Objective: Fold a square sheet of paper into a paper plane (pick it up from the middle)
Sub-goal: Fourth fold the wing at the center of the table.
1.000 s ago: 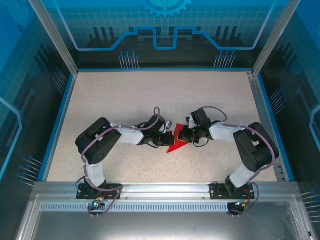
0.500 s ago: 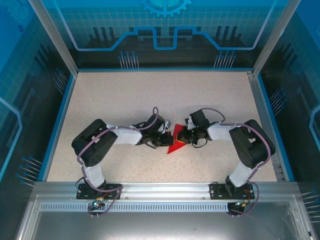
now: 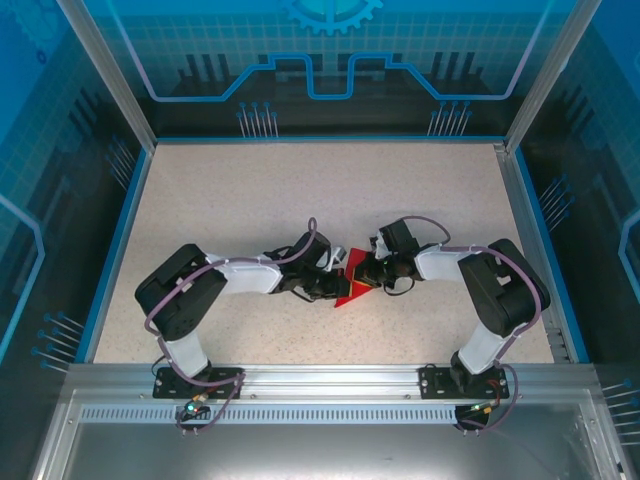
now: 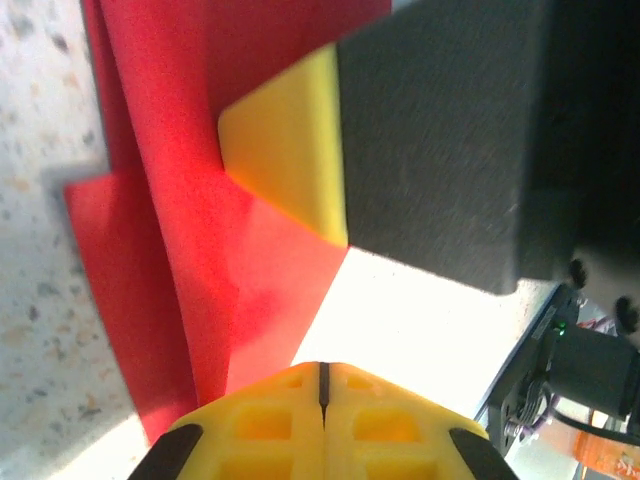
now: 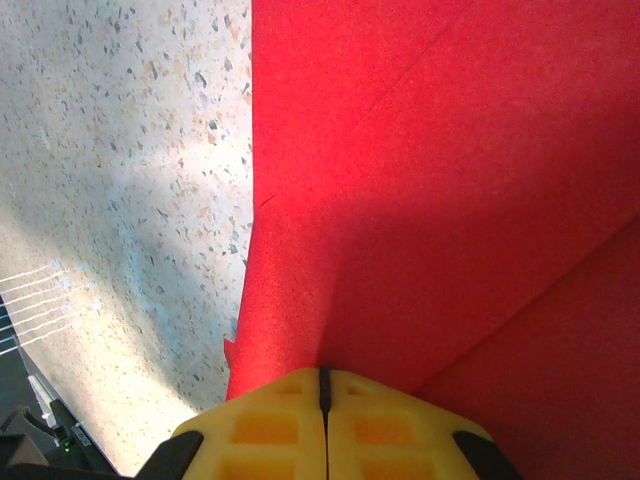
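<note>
The square sheet of paper (image 3: 346, 294) lies folded into a small red triangle at the middle of the table, between the two arms. My left gripper (image 3: 337, 283) meets it from the left, jaws shut, tips (image 4: 322, 368) at the edge of the red paper (image 4: 190, 210). My right gripper (image 3: 363, 272) comes from the right, also shut, its tips (image 5: 322, 374) resting on the creased paper (image 5: 430, 180). Nothing shows between either pair of jaws. In the left wrist view the right gripper's yellow finger (image 4: 290, 140) lies against the paper.
The speckled tabletop (image 3: 300, 190) is bordered by a blue rim (image 3: 120, 240) and transparent walls. An aluminium rail (image 3: 330, 375) carrying both arm bases runs along the near edge.
The left arm's elbow has swung further left and its gripper has risen a little. The right arm shifted slightly left early on, then held still.
</note>
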`<action>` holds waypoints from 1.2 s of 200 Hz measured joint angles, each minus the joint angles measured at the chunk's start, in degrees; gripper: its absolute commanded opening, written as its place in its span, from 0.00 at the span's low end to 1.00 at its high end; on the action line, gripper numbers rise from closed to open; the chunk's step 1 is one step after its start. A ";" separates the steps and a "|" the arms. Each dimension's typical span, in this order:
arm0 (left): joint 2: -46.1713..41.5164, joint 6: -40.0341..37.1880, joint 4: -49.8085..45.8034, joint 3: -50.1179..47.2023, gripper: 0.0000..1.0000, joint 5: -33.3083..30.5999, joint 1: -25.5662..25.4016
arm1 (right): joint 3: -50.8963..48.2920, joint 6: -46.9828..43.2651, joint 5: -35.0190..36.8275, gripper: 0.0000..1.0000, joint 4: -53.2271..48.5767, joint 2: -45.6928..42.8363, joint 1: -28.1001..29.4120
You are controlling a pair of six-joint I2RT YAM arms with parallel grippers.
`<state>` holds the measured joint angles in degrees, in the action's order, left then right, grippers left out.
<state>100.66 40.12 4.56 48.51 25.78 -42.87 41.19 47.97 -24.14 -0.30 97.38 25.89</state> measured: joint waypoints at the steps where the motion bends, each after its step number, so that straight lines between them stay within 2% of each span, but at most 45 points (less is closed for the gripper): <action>1: 0.00 0.00 -0.13 0.00 0.07 0.00 -0.07 | 0.00 0.02 -0.02 0.05 0.00 0.00 0.00; 78: 0.17 -1.38 -5.42 0.52 0.04 -3.04 -0.59 | 0.07 -0.04 -0.15 0.05 0.26 0.20 0.00; 171: 0.92 -1.09 -5.07 0.17 0.04 -3.41 -0.59 | 0.17 -0.39 -0.13 0.05 0.11 0.26 0.00; 240: 0.90 0.46 -1.11 -2.56 0.03 -3.37 -0.59 | 0.63 -0.42 -0.35 0.05 -0.24 0.68 0.00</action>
<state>101.56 40.58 3.44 45.95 22.41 -43.46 41.82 47.55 -24.49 -0.54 98.06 25.89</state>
